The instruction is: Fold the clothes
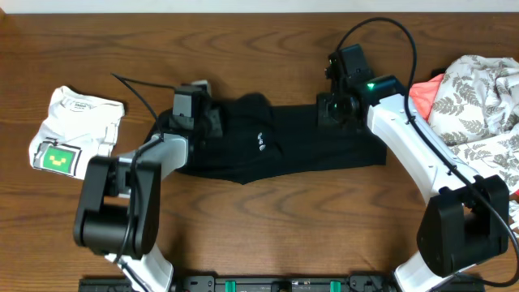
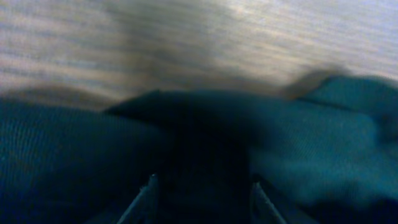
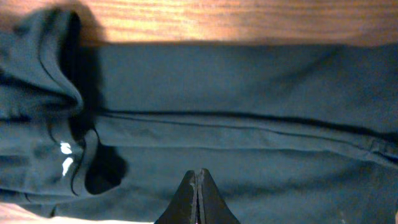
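**Operator:** Where are the clothes on the table [image 1: 268, 212]?

**Spotter:** Your black garment [image 1: 284, 150] lies stretched sideways across the middle of the table, a little toward the far edge. It is fairly flat, with a tiny white logo [image 1: 262, 143] near its centre. At the table's left end sits a folded white shirt [image 1: 77, 120]. At its right end lies a leaf-patterned heap [image 1: 478, 93] with a coral piece [image 1: 426, 95] beside it.

**Operator:** What is my right gripper doing?

**Spotter:** Your right gripper [image 3: 198, 173] is fully closed, its two fingertips pressed together into one point. It hovers well above the garment's end nearer the table's right side. In the right wrist view the tips show against dark cloth. You cannot tell from that view whether any fabric is pinched between them.

**Operator:** And the left?

**Spotter:** Your left gripper [image 2: 202, 190] is down at the garment's other end, toward the table's left side. Its fingers [image 2: 148, 194] stand partway apart, and a mound of dark cloth fills the gap between them. That view is badly blurred, so you cannot tell whether they are squeezing the cloth or only straddling it.
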{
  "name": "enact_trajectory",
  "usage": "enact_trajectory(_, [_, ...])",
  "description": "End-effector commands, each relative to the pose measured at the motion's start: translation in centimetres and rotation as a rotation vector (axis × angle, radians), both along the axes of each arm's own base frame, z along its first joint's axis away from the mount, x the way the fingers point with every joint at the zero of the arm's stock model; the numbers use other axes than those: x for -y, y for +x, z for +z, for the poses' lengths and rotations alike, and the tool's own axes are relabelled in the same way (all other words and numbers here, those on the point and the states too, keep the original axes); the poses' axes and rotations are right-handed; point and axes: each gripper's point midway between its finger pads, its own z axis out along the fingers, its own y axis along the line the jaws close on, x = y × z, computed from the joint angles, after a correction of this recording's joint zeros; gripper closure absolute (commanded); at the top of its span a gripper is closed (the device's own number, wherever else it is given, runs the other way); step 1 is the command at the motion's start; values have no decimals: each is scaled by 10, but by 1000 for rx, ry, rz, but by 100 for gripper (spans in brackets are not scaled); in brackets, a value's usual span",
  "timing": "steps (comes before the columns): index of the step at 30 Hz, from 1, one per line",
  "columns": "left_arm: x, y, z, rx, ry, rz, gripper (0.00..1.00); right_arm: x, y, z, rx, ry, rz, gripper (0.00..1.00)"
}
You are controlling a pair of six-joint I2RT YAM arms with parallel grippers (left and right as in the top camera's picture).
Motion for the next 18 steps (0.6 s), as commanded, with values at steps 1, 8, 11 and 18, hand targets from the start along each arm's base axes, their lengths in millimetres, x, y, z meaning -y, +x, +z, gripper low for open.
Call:
enact_trajectory(1, [-29,-12,-27,-98,61,60,52,-2,-2,-1,-4,-2,28,99])
enact_trajectory(8, [-70,-31,-41,-209,69,153,60,6,2,-1,7,-24,9,99])
enact_trajectory(11, [-85,-34,-43,-227,55,205,60,13,4,-2,9,-35,-8,98])
enact_trajectory(18, [-69,-23,-31,-179,-56,151,59,17,7,-1,16,-32,-21,97])
